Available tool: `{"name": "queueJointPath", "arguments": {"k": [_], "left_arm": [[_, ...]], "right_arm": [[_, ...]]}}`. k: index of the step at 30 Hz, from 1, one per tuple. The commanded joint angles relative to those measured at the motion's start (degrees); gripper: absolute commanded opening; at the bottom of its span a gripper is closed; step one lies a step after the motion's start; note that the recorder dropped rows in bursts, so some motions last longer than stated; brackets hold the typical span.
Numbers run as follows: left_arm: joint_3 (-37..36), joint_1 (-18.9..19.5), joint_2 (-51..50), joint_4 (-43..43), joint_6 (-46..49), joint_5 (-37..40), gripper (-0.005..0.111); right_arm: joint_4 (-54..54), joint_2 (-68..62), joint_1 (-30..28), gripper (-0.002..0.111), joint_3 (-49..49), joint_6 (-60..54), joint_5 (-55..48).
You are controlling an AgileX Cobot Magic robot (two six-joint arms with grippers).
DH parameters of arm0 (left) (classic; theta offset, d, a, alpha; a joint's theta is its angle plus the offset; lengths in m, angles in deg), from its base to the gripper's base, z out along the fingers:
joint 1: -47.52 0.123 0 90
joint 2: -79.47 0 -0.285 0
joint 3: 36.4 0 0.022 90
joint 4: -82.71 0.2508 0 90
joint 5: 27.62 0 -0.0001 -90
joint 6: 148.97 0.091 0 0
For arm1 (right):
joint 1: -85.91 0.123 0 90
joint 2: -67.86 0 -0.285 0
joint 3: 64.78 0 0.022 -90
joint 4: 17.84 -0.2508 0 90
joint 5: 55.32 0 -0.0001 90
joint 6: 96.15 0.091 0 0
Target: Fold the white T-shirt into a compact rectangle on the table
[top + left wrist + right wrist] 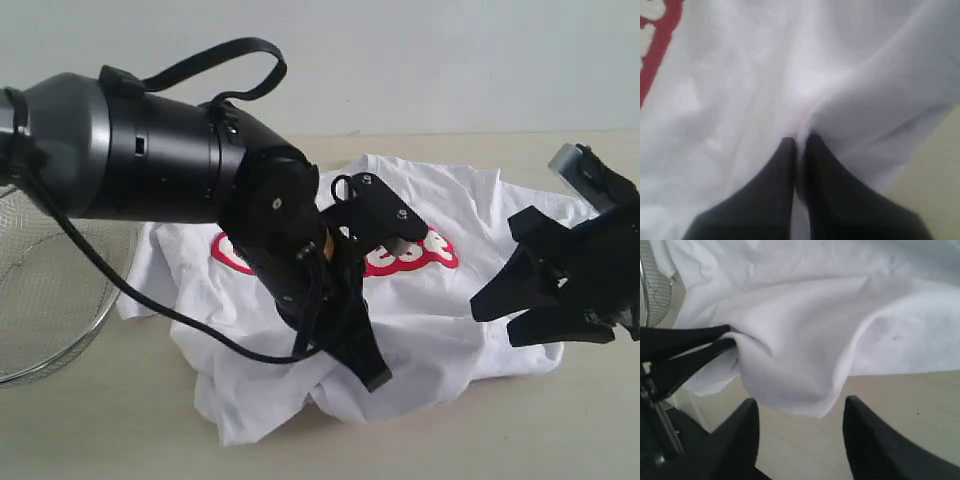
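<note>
The white T-shirt lies crumpled, print side up, on the pale table; part of its red lettering shows behind my left arm. My left gripper is down at the shirt's near edge. In the left wrist view, that gripper is shut on a ridge of the T-shirt's white cloth. My right gripper hovers open at the shirt's right edge. In the right wrist view, it stands wide apart just in front of a drooping fold of the shirt, gripping nothing.
A round wire-mesh basket stands at the left edge of the table, touching the shirt's left sleeve. Bare tabletop runs along the front and right of the shirt. The left arm's cable loops over the cloth.
</note>
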Motion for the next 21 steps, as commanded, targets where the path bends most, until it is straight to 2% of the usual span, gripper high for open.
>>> {"name": "queueJointPath", "arguments": {"k": [1, 8, 13, 21], "left_arm": [[0.7, 2.4, 0.2, 1.3, -1.4, 1.3, 0.005], [0.7, 2.9, 0.2, 1.4, -1.4, 1.3, 0.005], [0.7, 2.9, 0.2, 2.3, -1.7, 1.3, 0.005], [0.7, 4.9, 0.2, 11.3, -10.9, 1.5, 0.005]], "right_arm": [[0.7, 1.9, 1.8, 0.046, -1.3, -1.0, -0.7], [2.8, 1.9, 10.9, 0.046, -5.1, -0.1, 9.1], [2.0, 1.9, 13.3, 0.046, -5.3, -0.1, 13.9], [-0.8, -0.3, 15.9, 0.046, -5.3, -1.1, 15.4]]}}
